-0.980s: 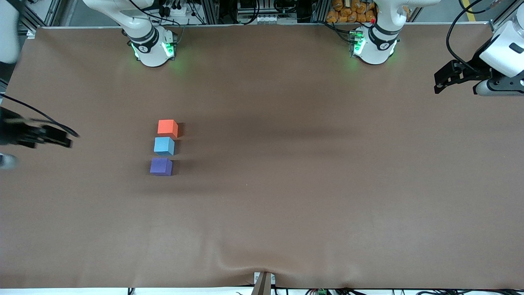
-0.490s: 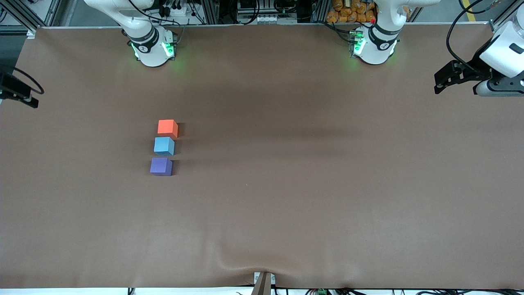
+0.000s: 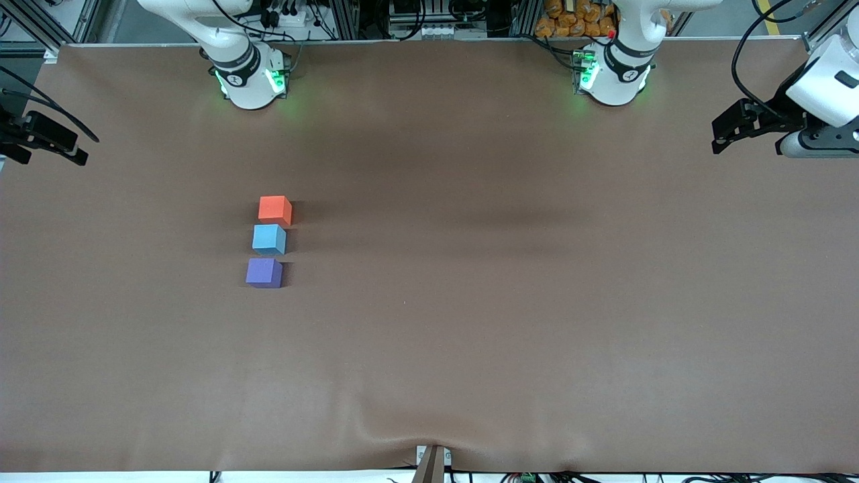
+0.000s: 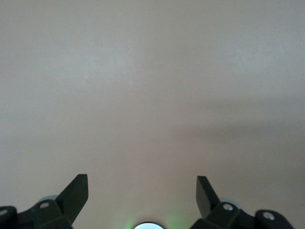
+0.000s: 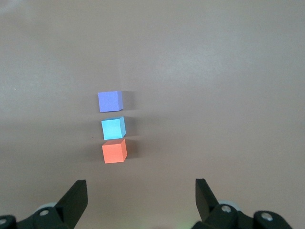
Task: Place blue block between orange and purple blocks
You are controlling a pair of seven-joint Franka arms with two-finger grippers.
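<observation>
The blue block [image 3: 269, 239] sits on the table between the orange block [image 3: 274, 208] and the purple block [image 3: 264, 273]. The three form a short column; the orange one is farthest from the front camera and the purple one nearest. The right wrist view shows the same row: purple [image 5: 110, 101], blue [image 5: 113, 128], orange [image 5: 114, 151]. My right gripper [image 5: 141, 191] is open and empty, up in the air at the right arm's end of the table [image 3: 50, 141], well apart from the blocks. My left gripper [image 4: 142, 188] is open and empty, waiting over the left arm's end [image 3: 723, 137].
The brown table cover [image 3: 510, 302] has a small wrinkle [image 3: 402, 429] near its front edge. The two arm bases [image 3: 249, 77] [image 3: 614, 74] stand at the table's back edge with green lights on.
My right gripper has drawn back from beside the blocks toward the right arm's end of the table. The three blocks and the left arm have not moved.
</observation>
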